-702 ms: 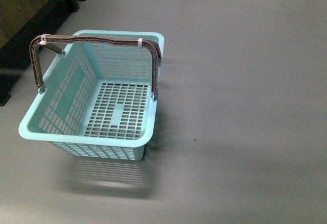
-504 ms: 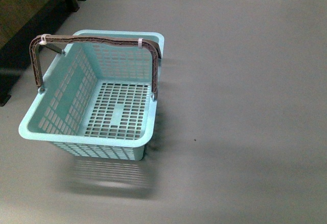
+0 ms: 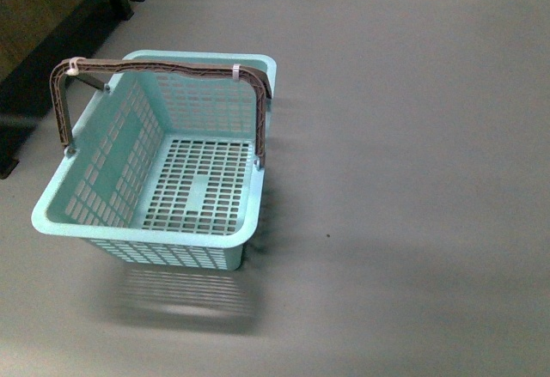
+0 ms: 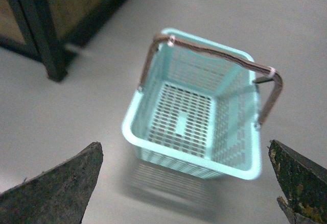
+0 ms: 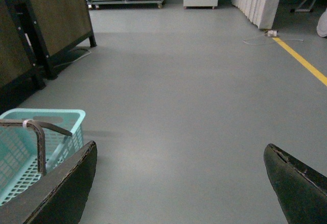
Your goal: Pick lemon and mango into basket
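The aqua basket (image 3: 103, 149) is seen empty on the grey floor (image 3: 412, 136); neither lemon nor mango is shown. The left gripper (image 4: 185, 145) and right gripper (image 5: 180, 146) are held wide, empty. Smooth, slippery fruit is likely best clasped across its middle.

The left gripper (image 4: 184, 145) has two dark, wedge-shaped fingers (image 4: 51, 193) with a rough, grainy grey-brown surface; one of them carries yellowish flecks. The right gripper (image 5: 180, 146) has blacker, smoother fingers (image 5: 59, 193) with rounded tips and pale scuffed lines along their edges.
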### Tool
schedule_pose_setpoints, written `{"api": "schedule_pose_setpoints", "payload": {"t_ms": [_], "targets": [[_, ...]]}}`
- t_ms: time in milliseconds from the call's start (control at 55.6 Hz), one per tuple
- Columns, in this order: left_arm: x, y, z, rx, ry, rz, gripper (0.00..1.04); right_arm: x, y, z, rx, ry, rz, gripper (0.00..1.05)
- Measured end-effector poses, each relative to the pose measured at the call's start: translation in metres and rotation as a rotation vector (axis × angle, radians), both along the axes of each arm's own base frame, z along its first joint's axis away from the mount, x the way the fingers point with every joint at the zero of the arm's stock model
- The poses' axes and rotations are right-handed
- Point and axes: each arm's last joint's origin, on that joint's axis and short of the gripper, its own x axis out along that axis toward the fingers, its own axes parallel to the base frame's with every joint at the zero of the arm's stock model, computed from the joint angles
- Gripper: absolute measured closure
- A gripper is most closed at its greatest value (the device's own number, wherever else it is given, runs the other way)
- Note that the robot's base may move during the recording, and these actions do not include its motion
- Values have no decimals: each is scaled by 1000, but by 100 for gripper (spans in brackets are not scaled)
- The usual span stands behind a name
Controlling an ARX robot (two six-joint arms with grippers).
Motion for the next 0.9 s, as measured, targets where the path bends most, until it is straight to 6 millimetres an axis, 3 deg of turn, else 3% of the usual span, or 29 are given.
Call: {"api": "schedule_pose_setpoints", "payload": {"t_ms": [72,198,342,504,684,900], "targets": [[17,0,3,-146,14,33,7,0,0,0,0,0,0,9],[73,-2,-3,-487,38,130,7,0,0,0,0,0,0,9],[126,-14,-21,-667,70,211,7,0,0,0,0,0,0,9],[186,-39,-59,-807,172,288,7,0,0,0,0,0,0,9],[239,-57,-79,-887,193,337,7,0,0,0,0,0,0,9],[289,-66,-102,-902,221,366,7,0,0,0,0,0,0,9]]}}
